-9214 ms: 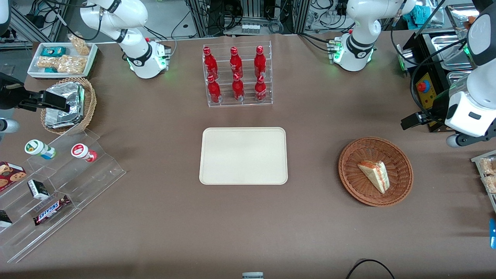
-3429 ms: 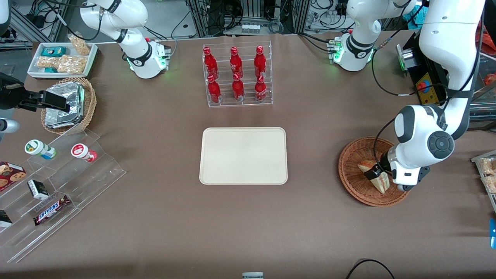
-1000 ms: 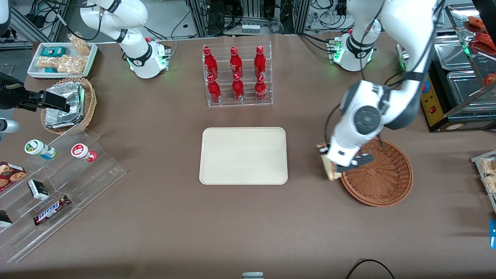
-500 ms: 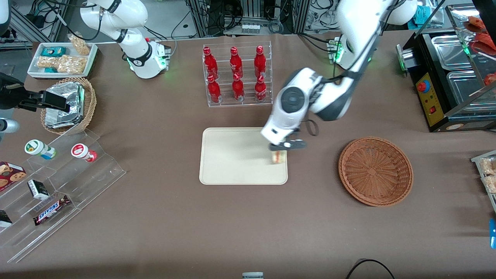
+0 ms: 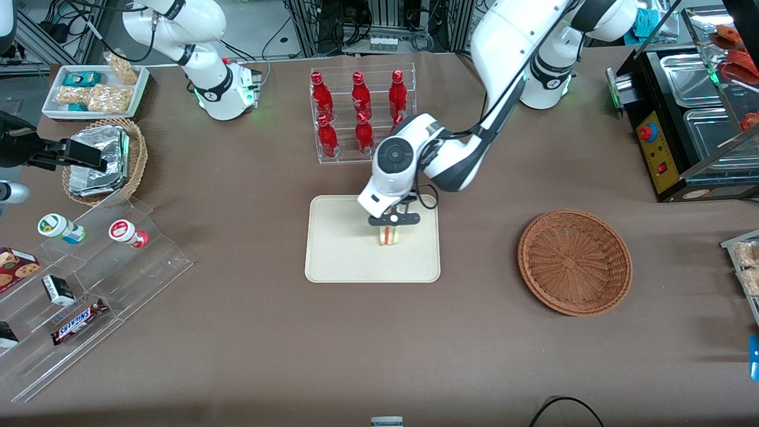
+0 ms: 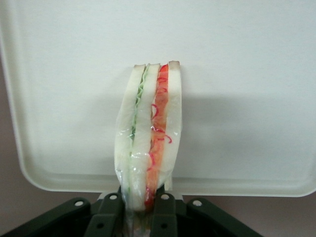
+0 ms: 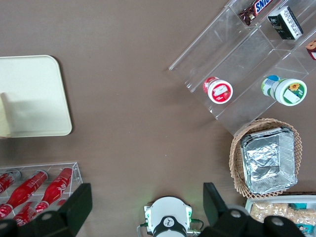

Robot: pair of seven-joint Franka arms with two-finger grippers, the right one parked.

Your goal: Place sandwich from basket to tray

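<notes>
Front view: gripper (image 5: 392, 227), jaws clamped on sandwich (image 5: 389, 235), now over tray (image 5: 338, 261), clear of basket (image 5: 574, 261).

A cream tray (image 7: 37, 74) lies at nine o'clock on the brown table (image 7: 128, 74), with the pale edge of the sandwich (image 7: 7, 116) standing on it at the frame's border. At two o'clock a clear stepped rack (image 7: 232, 54) carries a red-lidded cup (image 7: 219, 91), a green-rimmed cup (image 7: 285, 92), a small dark box (image 7: 285, 22) and a chocolate bar (image 7: 254, 7). At four o'clock a tan wicker basket (image 7: 238, 170) holds a foil pack (image 7: 266, 160). Red bottles (image 7: 34, 190) lie at seven o'clock, and a white arm base (image 7: 169, 220) sits at six
</notes>
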